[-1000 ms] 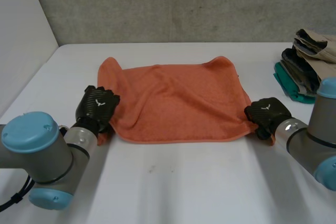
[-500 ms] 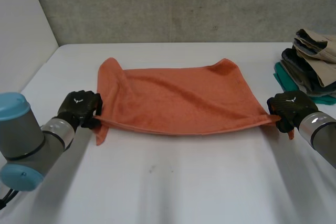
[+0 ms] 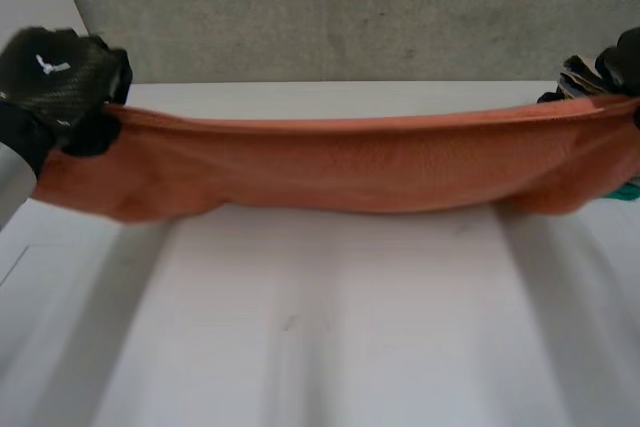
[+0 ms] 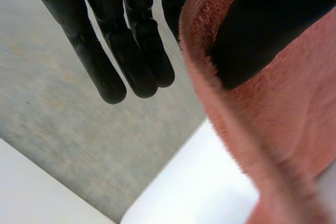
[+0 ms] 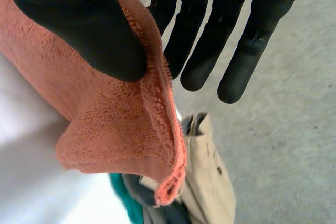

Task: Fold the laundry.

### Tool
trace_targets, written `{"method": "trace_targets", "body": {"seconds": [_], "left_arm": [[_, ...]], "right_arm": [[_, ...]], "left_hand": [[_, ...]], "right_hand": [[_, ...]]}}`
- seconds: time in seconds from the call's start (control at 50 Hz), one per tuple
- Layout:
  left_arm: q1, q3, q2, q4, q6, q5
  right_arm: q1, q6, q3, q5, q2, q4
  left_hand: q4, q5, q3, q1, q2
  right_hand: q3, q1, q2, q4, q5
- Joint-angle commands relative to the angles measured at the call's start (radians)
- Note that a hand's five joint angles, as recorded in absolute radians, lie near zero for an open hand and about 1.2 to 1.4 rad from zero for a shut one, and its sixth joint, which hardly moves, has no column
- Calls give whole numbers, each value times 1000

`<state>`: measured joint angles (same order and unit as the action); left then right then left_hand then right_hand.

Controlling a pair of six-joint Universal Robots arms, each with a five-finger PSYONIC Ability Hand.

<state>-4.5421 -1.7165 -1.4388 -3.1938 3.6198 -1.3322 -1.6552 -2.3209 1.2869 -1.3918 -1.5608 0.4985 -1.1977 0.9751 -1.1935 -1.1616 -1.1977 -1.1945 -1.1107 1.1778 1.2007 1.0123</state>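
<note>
While left hand (image 4: 132,51) and right hand (image 5: 84,22) pinch towel (image 3: 350,167), clothes (image 5: 210,182) nearby

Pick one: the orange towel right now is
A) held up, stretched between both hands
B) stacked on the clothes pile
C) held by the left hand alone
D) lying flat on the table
A: the orange towel hangs in a stretched band above the table, with the left hand pinching one end and the right hand the other.

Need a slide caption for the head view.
Black left hand and black right hand pinch opposite ends of an orange terry towel, stretched above the white table.
</note>
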Motion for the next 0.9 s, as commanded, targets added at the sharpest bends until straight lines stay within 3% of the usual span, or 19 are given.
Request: {"method": "trace_targets", "body": {"seconds": [0.02, 0.14, 0.28, 0.34, 0.42, 0.46, 0.6, 0.72, 0.8, 0.9], "left_arm": [[14, 38, -291, 0, 204, -5], [50, 222, -573, -11, 241, -30], [101, 497, -678, -136, 235, -77], [109, 574, -674, -329, 227, -77], [132, 575, -591, -694, 203, -94], [140, 548, -551, -774, 188, -97], [140, 330, -451, -775, 140, -96], [104, 148, -445, -776, 138, -91], [81, 25, -465, -779, 138, -88], [57, -55, -606, -781, 134, -87]], "right_arm": [[-55, 95, -23, -117, 200, 11], [-109, 75, -122, -208, 427, -107], [-132, 18, -259, -254, 510, -463], [-132, -18, -296, -254, 489, -675], [-135, -58, -276, -248, 404, -934], [-138, -71, -238, -246, 369, -1029], [-150, -87, -129, -205, 338, -1035], [-141, -144, -5, -181, 334, -939], [-129, -178, 106, -130, 341, -844], [-87, -209, 235, -73, 393, -790]], "left_hand": [[-199, 247, -203, -235, -199], [-199, 247, -203, -235, -199], [-199, 247, -203, -235, -199], [-199, 247, -203, -235, -199], [-199, 247, -203, -235, -199], [-199, 247, -203, -235, -199], [-199, 247, -203, -235, -199], [-199, 247, -203, -235, -199], [-199, 247, -203, -235, -199], [-199, 247, -203, -235, -199]], "right_hand": [[-202, -286, 218, 196, 209], [-202, -286, 218, 196, 209], [-202, -286, 218, 196, 209], [-202, -286, 218, 196, 209], [-202, -286, 218, 196, 209], [-202, -286, 218, 196, 209], [-202, -286, 218, 196, 209], [-202, -286, 218, 196, 209], [-202, -286, 218, 196, 209], [-202, -286, 218, 196, 209]]}}
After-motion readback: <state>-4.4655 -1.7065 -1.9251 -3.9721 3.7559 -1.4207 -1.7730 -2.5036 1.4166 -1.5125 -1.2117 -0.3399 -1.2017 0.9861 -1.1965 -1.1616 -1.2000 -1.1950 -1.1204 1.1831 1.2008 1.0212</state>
